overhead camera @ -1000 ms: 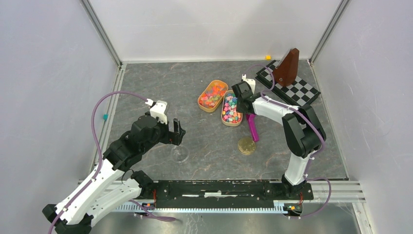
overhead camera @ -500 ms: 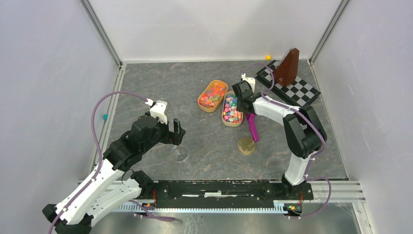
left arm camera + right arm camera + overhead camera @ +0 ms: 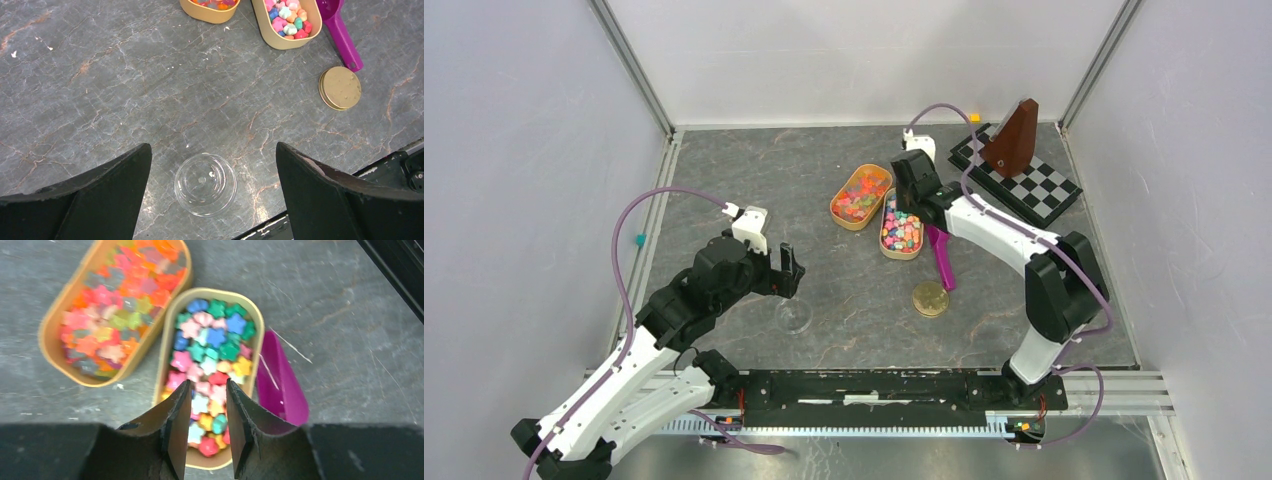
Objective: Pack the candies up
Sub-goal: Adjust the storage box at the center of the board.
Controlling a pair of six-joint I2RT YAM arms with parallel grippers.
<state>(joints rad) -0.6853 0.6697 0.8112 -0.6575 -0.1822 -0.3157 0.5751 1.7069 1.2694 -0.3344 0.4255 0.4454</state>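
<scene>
The candies [image 3: 900, 228] fill a tan oval tray; in the right wrist view [image 3: 215, 340] they are small stars in pink, blue, green and yellow. A second tan tray [image 3: 861, 195] beside it holds orange and pink candies [image 3: 115, 305]. A purple scoop [image 3: 941, 258] lies on the table against the first tray's right side. My right gripper [image 3: 905, 205] hovers over the first tray, jaws a narrow gap apart and empty [image 3: 208, 385]. My left gripper [image 3: 212, 146] is wide open above an empty clear glass jar [image 3: 205, 184], which also shows in the top view [image 3: 793, 316].
A gold lid [image 3: 930, 298] lies below the scoop's handle. A checkerboard [image 3: 1034, 185] with a brown wedge [image 3: 1012, 138] stands at the back right. A small teal piece [image 3: 639, 239] lies by the left wall. Metal rails edge the table.
My right gripper has moved back and slightly left, from beside the scoop's head to above the far end of the candy tray. The scoop and left arm have not moved.
</scene>
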